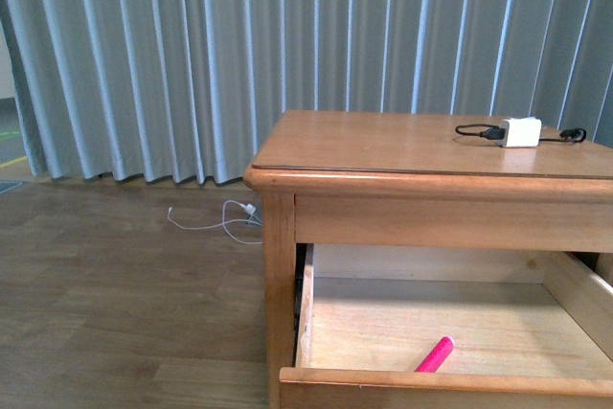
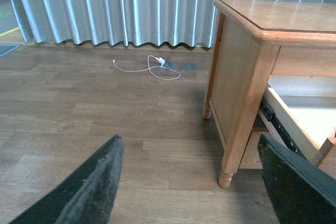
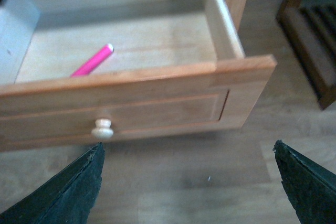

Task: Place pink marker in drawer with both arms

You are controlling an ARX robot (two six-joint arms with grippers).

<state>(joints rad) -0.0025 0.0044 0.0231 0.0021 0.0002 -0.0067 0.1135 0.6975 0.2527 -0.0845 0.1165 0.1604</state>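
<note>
The pink marker (image 1: pixel 434 354) lies slanted on the pale floor of the pulled-out drawer (image 1: pixel 441 388), close behind its front wall, which hides the marker's lower end in both the front and the slightly blurred right wrist views. The front view cuts off the drawer's right part. The left end effector (image 2: pixel 190 148) hangs released over the floor beside the nightstand (image 2: pixel 239 77). The right end effector (image 3: pixel 189 150) is likewise released, out in front of the drawer's knob (image 3: pixel 102 128). Only the fingertips of each show.
</note>
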